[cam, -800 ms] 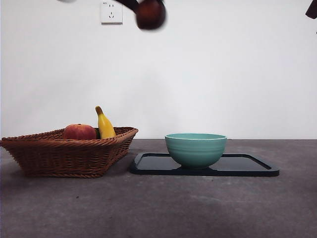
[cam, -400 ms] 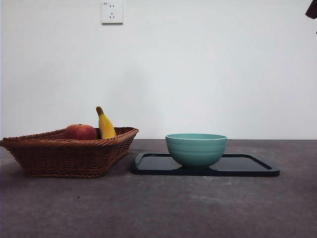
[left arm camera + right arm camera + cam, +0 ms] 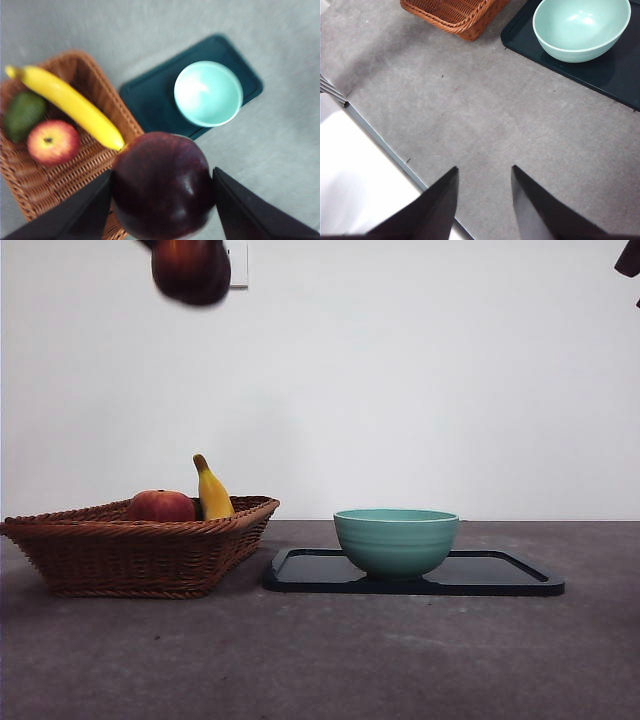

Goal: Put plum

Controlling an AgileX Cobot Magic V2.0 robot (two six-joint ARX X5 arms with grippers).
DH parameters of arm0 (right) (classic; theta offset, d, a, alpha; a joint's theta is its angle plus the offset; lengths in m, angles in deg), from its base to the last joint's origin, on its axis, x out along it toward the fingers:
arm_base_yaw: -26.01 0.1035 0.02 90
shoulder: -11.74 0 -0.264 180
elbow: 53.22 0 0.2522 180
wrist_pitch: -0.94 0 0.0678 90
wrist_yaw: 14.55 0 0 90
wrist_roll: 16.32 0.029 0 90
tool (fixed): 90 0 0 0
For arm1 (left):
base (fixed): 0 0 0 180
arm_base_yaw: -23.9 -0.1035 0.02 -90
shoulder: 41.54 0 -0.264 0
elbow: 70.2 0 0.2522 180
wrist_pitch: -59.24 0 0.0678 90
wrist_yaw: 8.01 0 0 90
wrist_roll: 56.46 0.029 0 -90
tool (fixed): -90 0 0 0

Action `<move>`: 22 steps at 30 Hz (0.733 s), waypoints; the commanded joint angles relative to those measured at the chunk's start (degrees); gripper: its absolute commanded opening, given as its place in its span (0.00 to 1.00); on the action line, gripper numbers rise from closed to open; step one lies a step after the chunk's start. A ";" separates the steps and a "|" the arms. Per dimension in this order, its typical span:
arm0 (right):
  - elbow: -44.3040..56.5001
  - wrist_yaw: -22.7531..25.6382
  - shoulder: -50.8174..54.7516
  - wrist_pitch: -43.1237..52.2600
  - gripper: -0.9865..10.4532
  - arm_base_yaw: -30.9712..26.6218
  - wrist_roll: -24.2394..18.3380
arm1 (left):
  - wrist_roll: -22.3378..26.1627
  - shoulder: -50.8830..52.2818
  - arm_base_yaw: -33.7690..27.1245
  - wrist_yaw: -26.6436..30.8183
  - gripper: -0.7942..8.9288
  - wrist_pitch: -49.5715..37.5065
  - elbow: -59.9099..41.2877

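Observation:
The plum, dark maroon and glossy, sits between the two black jaws of my left gripper, which is shut on it. In the front view the plum hangs blurred at the top left, high above the wicker basket. From the left wrist view the basket lies below it, and the teal bowl lies off to one side. My right gripper is open and empty over bare table. It shows only as a dark tip at the top right of the front view.
The basket holds a yellow banana, a red-orange fruit and a green avocado. The teal bowl stands empty on a black tray right of the basket. A white wall socket is partly hidden behind the plum.
The held plum was at the top middle a second ago, left the front view, and is now back at the top left, over the basket. Nothing on the table moved.

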 commanded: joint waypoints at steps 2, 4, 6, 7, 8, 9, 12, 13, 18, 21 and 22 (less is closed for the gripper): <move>-0.50 0.04 -0.20 0.55 0.23 0.28 -0.66 | -0.07 1.84 -0.92 -0.13 0.37 -7.48 -8.96; -0.50 0.07 -0.20 0.57 0.23 0.28 -0.68 | -0.20 2.25 -1.75 -0.09 0.37 -11.10 -13.68; -0.50 0.07 -0.20 0.57 0.23 0.28 -0.76 | -0.33 2.36 -2.91 -0.09 0.37 -14.86 -17.99; -0.50 0.07 -0.20 0.59 0.23 0.28 -0.81 | -0.37 2.36 -3.43 -0.07 0.37 -16.37 -19.71; -0.50 0.07 -0.20 0.59 0.23 0.28 -0.81 | -0.37 2.36 -4.17 -0.07 0.37 -18.43 -21.90; -0.50 0.07 -0.20 0.59 0.23 0.28 -0.81 | -0.39 2.36 -4.85 -0.07 0.37 -20.46 -23.93; -0.50 0.07 -0.20 0.59 0.23 0.28 -0.81 | -0.37 2.36 -6.82 -0.07 0.37 -26.40 -29.59; -0.50 0.07 -0.20 0.63 0.23 0.28 -0.81 | -0.35 2.34 -7.43 -0.07 0.37 -28.33 -31.21; -0.50 0.07 -0.20 1.16 0.23 0.28 -0.79 | -0.09 2.29 -9.81 -0.07 0.37 -37.46 -38.45; -0.50 0.04 -0.20 1.49 0.23 0.28 -0.79 | 0.02 2.25 -10.36 -0.07 0.37 -41.59 -41.62; -0.50 0.07 -0.22 1.51 0.23 0.28 -0.76 | 0.02 2.25 -10.43 -0.07 0.37 -42.53 -42.40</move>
